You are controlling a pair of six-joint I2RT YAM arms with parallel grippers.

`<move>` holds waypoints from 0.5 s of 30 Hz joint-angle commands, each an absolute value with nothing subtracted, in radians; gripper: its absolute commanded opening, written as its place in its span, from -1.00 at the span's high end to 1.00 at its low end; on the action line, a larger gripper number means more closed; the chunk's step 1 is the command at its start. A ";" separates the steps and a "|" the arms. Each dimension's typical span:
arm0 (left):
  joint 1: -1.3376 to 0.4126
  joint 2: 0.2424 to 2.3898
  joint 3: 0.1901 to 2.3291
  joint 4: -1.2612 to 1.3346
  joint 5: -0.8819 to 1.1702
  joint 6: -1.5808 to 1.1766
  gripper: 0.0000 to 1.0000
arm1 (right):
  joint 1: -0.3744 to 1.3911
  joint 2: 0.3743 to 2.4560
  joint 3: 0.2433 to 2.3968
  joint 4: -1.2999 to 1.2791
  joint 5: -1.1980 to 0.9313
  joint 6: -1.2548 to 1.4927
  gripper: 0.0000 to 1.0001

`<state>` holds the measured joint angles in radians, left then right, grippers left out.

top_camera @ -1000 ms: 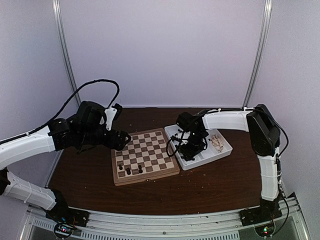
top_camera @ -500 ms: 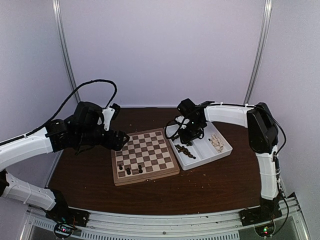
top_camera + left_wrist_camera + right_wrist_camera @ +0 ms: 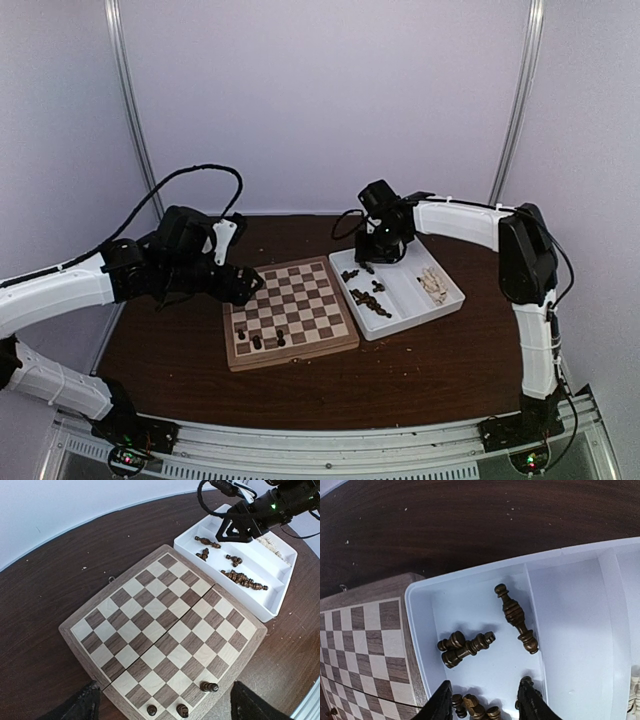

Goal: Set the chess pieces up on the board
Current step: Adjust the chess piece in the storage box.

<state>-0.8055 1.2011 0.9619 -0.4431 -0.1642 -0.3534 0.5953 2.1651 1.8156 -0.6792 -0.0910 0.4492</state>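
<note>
Three dark chess pieces (image 3: 209, 686) upright on the board (image 3: 160, 630), near edge; others loose in the tray (image 3: 250, 602).

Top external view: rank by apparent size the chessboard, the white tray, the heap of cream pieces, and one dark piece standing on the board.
1. chessboard, largest by a modest margin
2. white tray
3. heap of cream pieces
4. dark piece standing on the board, clearly smallest
</note>
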 commanded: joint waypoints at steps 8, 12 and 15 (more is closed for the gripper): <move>-0.799 1.164 0.933 -0.394 -0.152 -0.368 -0.80 | 0.591 2.216 1.831 -0.643 0.036 1.023 0.17; -0.799 1.154 0.925 -0.394 -0.150 -0.366 -0.80 | 0.591 2.251 1.856 -0.633 0.022 1.065 0.16; -0.799 1.151 0.922 -0.397 -0.141 -0.365 -0.80 | 0.591 2.276 1.859 -0.612 0.004 1.094 0.17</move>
<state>-0.8055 1.1713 0.9314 -0.4381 -0.1574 -0.3538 0.5949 2.2265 1.8336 -0.6441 -0.0078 1.0061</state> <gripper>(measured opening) 0.902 0.418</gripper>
